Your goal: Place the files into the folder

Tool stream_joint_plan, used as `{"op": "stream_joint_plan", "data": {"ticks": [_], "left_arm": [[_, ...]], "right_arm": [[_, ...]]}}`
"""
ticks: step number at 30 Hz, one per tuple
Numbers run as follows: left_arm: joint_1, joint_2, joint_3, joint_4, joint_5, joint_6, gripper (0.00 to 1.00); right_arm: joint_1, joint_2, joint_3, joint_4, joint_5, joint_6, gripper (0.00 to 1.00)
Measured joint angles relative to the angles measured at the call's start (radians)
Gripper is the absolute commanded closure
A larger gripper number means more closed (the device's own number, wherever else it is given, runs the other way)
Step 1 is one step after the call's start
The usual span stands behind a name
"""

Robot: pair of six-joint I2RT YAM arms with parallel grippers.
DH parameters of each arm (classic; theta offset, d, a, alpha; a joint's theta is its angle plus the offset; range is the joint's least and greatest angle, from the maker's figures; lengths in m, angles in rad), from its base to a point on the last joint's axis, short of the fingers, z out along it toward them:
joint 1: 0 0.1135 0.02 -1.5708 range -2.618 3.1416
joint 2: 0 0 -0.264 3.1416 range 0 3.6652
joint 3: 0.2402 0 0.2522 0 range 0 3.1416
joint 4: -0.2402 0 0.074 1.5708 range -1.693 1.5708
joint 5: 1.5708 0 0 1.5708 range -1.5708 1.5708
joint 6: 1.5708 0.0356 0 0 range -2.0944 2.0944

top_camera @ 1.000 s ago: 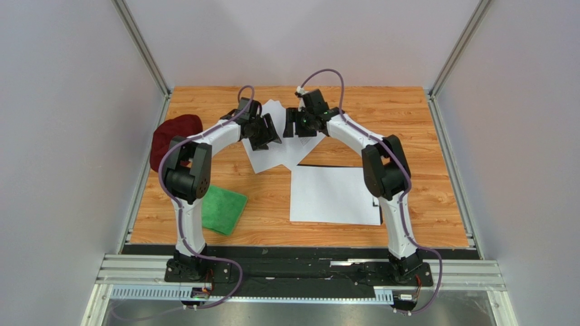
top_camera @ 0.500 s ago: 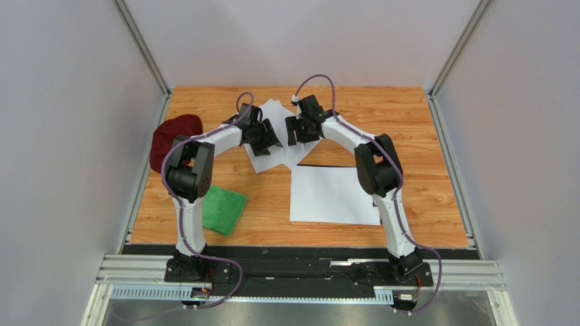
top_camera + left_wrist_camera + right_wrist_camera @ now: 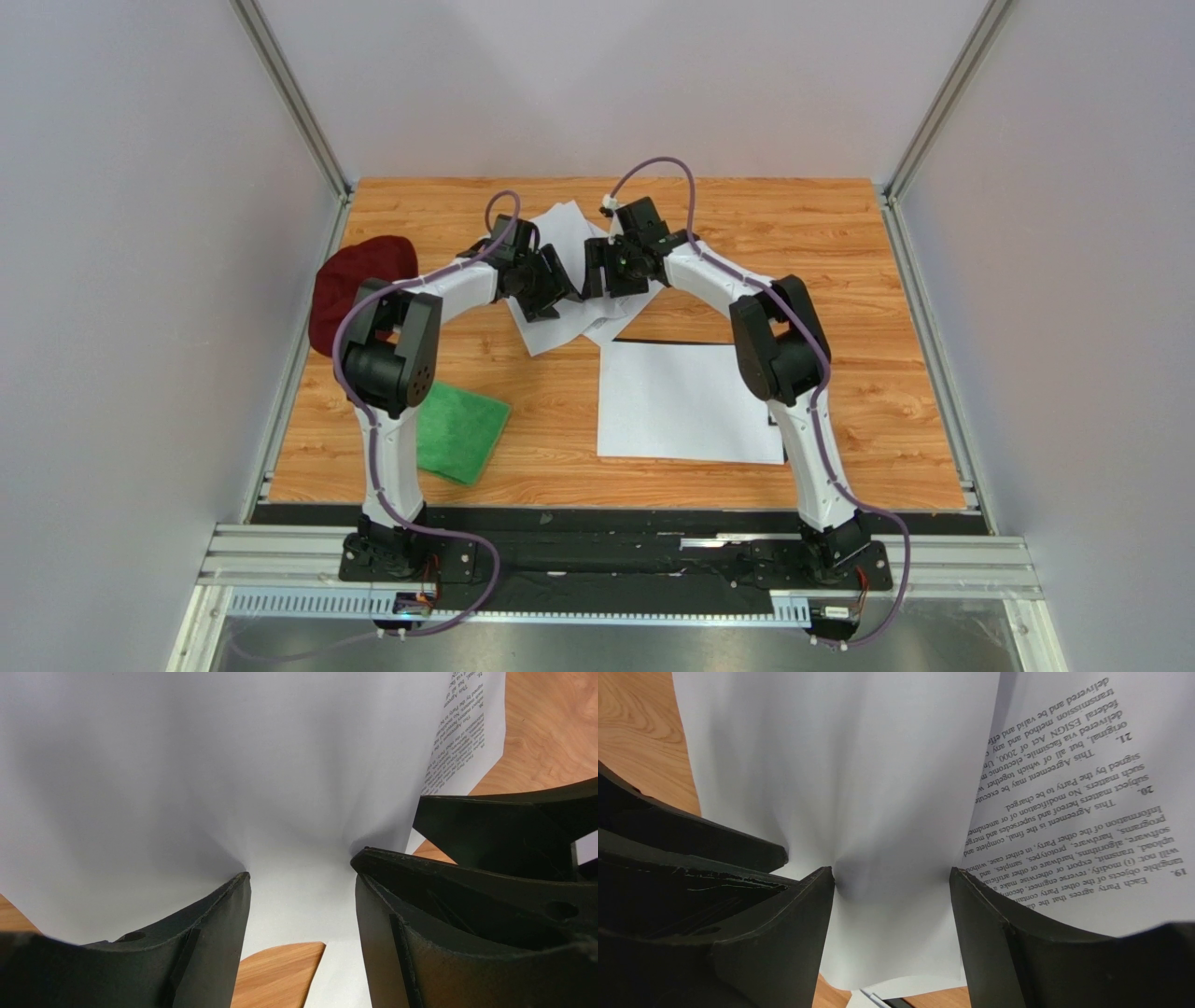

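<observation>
The files lie in a loose fan just beyond the far left corner of the folder, their corners skewed at different angles, so the pile has no single long axis. One more white sheet lies flat on the folder with its long side running left to right, and the folder shows only as a thin black strip along that sheet's far edge.

Only the right wrist view gives readable print. A sheet there carries numbered clauses, upside down to the camera: "19.", "20. This Agreement may be...", "21.", "signed by the Party to be charged" and "ESIGN Act of 2000". The left wrist view shows a block of text turned sideways and too small to read.

The left gripper and the right gripper stand just beside each other on the fan. Each has its fingers spread, with the tips pressed onto blank paper that puckers at them. Neither grips anything.

Only the overhead view shows the green cloth left of the folder and the dark red hat farther left and beyond.
</observation>
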Motion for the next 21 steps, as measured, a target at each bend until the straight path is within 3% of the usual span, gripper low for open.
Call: {"op": "stream_joint_plan", "data": {"ticks": [9,16,21], "left_arm": [[0.003,0.000,-0.016,0.035,0.019,-0.007,0.34],[0.003,0.000,-0.027,0.062,0.036,-0.011,0.34],[0.003,0.000,-0.030,0.067,0.040,-0.010,0.34]], "right_arm": [[-0.072,-0.013,-0.112,0.187,-0.207,0.166,0.31],[-0.135,-0.018,-0.249,0.455,-0.397,0.384,0.30],[-0.149,0.008,-0.254,0.576,-0.459,0.480,0.28]]}}
